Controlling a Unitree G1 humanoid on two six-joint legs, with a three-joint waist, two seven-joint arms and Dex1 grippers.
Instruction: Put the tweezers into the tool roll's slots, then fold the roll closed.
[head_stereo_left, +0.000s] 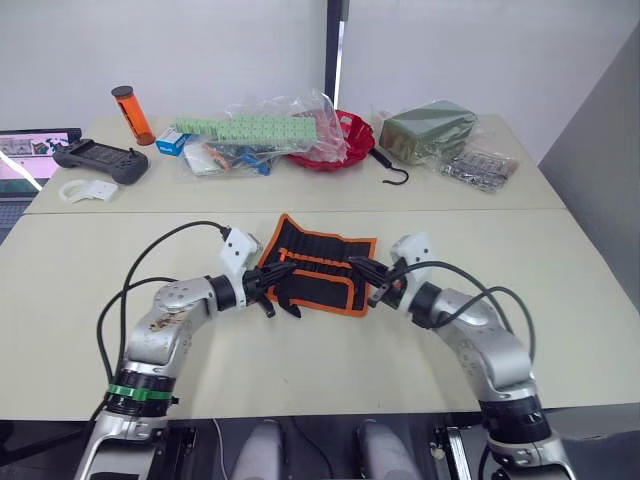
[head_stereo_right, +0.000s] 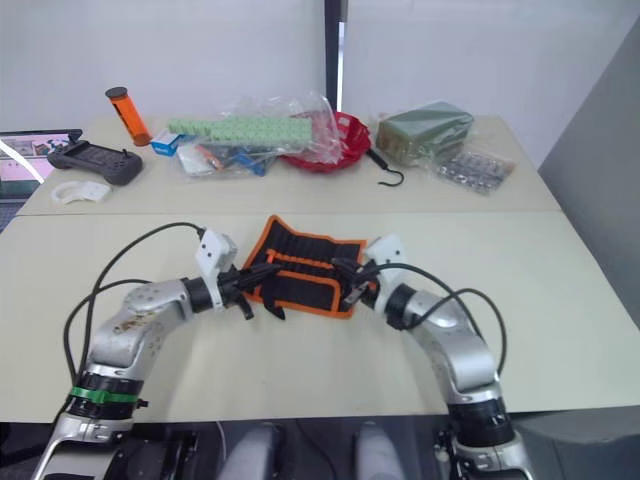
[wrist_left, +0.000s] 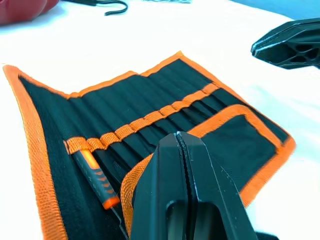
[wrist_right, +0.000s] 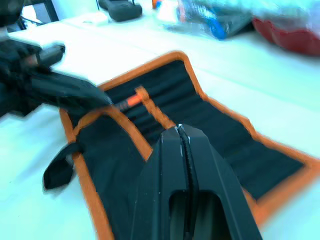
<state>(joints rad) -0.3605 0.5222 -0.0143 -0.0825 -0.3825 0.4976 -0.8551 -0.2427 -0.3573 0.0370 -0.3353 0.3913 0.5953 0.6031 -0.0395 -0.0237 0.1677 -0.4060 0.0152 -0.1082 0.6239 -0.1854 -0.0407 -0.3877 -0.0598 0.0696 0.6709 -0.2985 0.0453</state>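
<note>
Both grippers reach in over the two ends of the roll (head_stereo_left: 318, 265), which lies unrolled and flat on the worktop (head_stereo_left: 90, 270), inner face up. Left gripper (head_stereo_left: 268, 283) has its fingers pressed together with nothing between them, its tip over the roll's orange-edged lower flap at the robot's left end. Right gripper (head_stereo_left: 366, 272) is likewise closed and empty, its tip over the roll's right end.

Slots (wrist_left: 150, 131) run across the middle of the roll under an orange stitched band. One tool with an orange-and-black grip (wrist_left: 95, 175) sits in the slot at the left end, its handle poking out below the band. Whether the other slots hold anything cannot be told.

At the back of the worktop stand a red bowl (head_stereo_left: 345, 140) partly covered by a clear plastic bag (head_stereo_left: 250, 135), a dark green packet (head_stereo_left: 428, 130), a black hook (head_stereo_left: 392, 170), an orange bottle (head_stereo_left: 131, 113) and a black controller (head_stereo_left: 100, 160).
</note>
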